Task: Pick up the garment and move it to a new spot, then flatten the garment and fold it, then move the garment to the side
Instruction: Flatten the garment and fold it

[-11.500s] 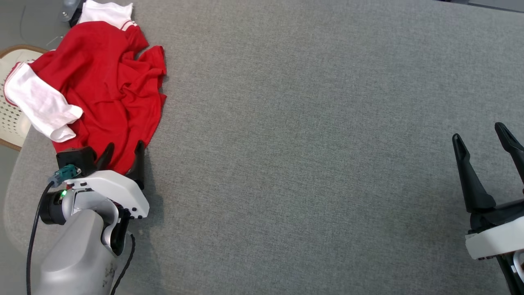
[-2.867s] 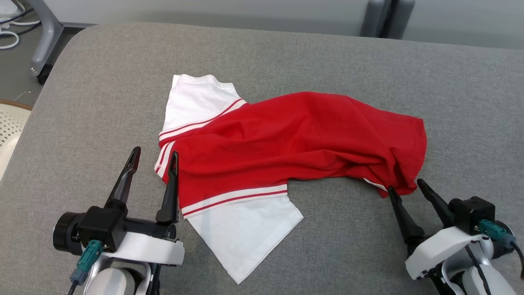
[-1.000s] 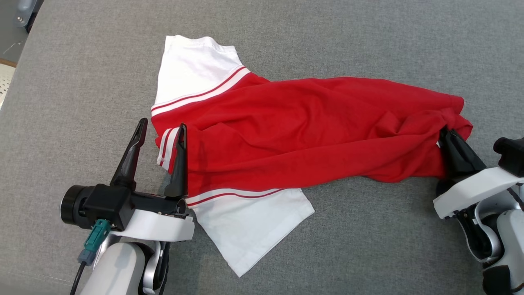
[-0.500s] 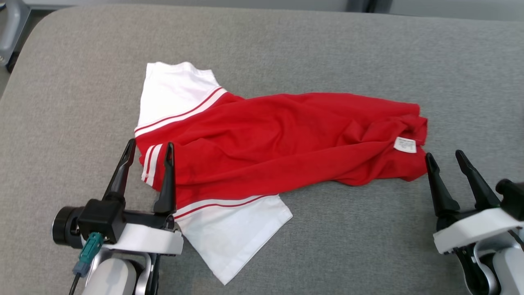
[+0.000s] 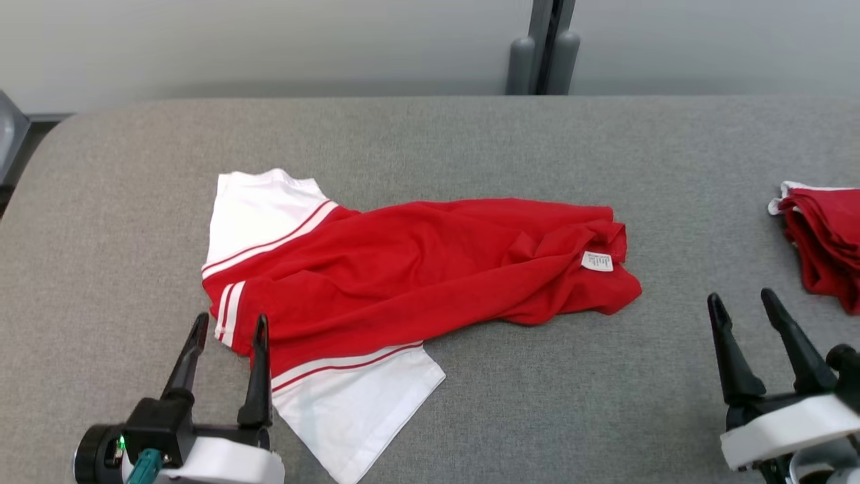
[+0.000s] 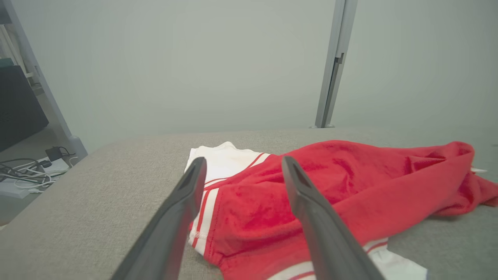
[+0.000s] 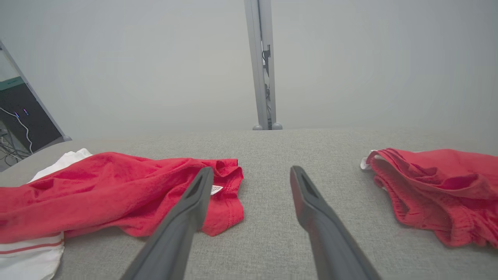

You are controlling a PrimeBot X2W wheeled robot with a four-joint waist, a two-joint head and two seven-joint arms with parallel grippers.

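The garment [image 5: 416, 269] is a red T-shirt with white, red-striped sleeves, lying crumpled and partly spread on the grey padded table [image 5: 470, 141]. Its hem end with a white label [image 5: 596, 261] points right. My left gripper [image 5: 230, 323] stands open at the shirt's near-left corner, its right finger over the striped sleeve seam and nothing between the fingers. In the left wrist view that gripper [image 6: 244, 161] frames the red cloth [image 6: 350, 182]. My right gripper [image 5: 740, 299] is open and empty, apart from the hem, to its right. From the right wrist, the gripper [image 7: 252, 171] has the garment [image 7: 97, 190] at its left.
A second red garment [image 5: 826, 235] lies bunched at the table's right edge, also in the right wrist view [image 7: 435, 186]. A grey post [image 5: 544, 47] rises behind the table against a pale wall. Cables lie on the floor [image 6: 27, 175] far left.
My right gripper has opened, let go of the shirt's hem and drawn back from it; the hem has settled on the table. The head camera has tilted up. The left gripper stays open.
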